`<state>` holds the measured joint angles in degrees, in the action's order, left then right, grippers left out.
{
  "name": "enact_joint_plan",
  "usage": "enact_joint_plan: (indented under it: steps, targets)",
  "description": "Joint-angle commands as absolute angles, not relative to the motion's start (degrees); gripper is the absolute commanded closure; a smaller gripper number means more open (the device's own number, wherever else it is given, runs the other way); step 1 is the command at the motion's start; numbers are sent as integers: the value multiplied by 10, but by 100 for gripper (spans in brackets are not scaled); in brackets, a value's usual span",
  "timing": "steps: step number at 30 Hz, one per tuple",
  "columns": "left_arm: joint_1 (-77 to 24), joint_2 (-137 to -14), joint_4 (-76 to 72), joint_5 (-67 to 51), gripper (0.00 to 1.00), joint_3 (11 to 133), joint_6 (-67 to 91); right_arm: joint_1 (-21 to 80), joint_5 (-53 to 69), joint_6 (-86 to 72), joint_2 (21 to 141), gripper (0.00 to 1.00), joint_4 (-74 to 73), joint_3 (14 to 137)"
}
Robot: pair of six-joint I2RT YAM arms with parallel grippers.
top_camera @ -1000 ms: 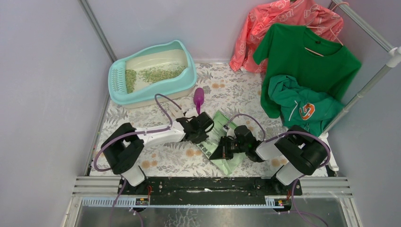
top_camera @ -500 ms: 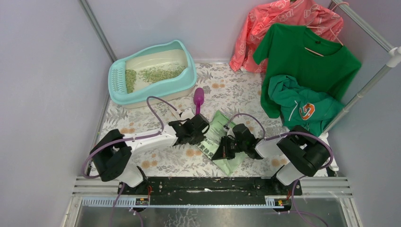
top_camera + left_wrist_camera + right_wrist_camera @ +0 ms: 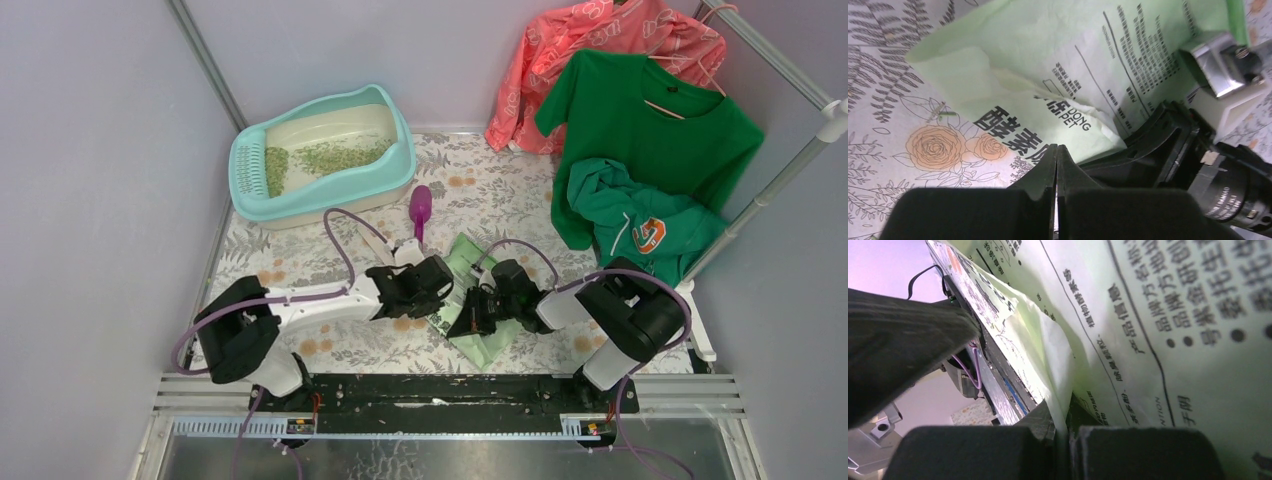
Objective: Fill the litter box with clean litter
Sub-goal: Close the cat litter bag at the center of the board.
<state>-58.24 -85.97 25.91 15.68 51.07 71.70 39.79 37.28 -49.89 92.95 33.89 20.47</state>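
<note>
Flowered cloth covers the table [image 3: 500,190]. One litter box [image 3: 405,160] stands at the far left, with clean litter [image 3: 330,155] in a thin patch inside. Loose granules should pour and cannot be pinched, so I would hold the one soft, slippery bag [image 3: 490,345] by its edges. The right gripper [image 3: 1063,422] is clenched on a fold of the bag. The left gripper [image 3: 1056,150] is clenched at the bag's edge; whether it pinches film, I cannot tell. One purple scoop [image 3: 420,208] lies near.

A light green printed bag [image 3: 487,343] is lying on the floral tablecloth [image 3: 480,190], near a purple scoop [image 3: 421,207]. A pink garment [image 3: 600,40] and green T-shirt [image 3: 640,130] are hanging from a rack [image 3: 780,181].
</note>
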Motion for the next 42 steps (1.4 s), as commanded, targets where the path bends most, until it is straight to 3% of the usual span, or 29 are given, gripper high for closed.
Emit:
enact_joint_plan:
  steps: [1, 10, 15, 21, 22, 24, 27, 36, 42]
  targets:
    - [-601, -886, 247, 185, 100, 504, 730, 386, 351, -486, 945, 100, 328, 217]
    - [-601, -979, 229, 177, 100, 519, 721, 384, 359, -474, 936, 95, 303, 230]
    - [-601, -992, 214, 167, 100, 510, 723, 384, 330, -437, 889, 74, 218, 236]
    - [-601, -987, 209, 167, 100, 504, 724, 384, 264, -376, 779, 58, 59, 273]
    - [-601, -987, 209, 168, 100, 504, 724, 383, 262, -369, 772, 62, 43, 280]
    - [-601, -986, 208, 169, 100, 505, 724, 384, 274, -361, 768, 78, 31, 292]
    - [-600, -980, 221, 172, 100, 516, 723, 383, 279, -360, 773, 90, 38, 289]
    - [-600, -870, 263, 200, 100, 506, 731, 384, 361, -414, 837, 92, 189, 261]
    - [-600, -892, 264, 206, 100, 529, 724, 384, 371, -455, 873, 92, 272, 227]
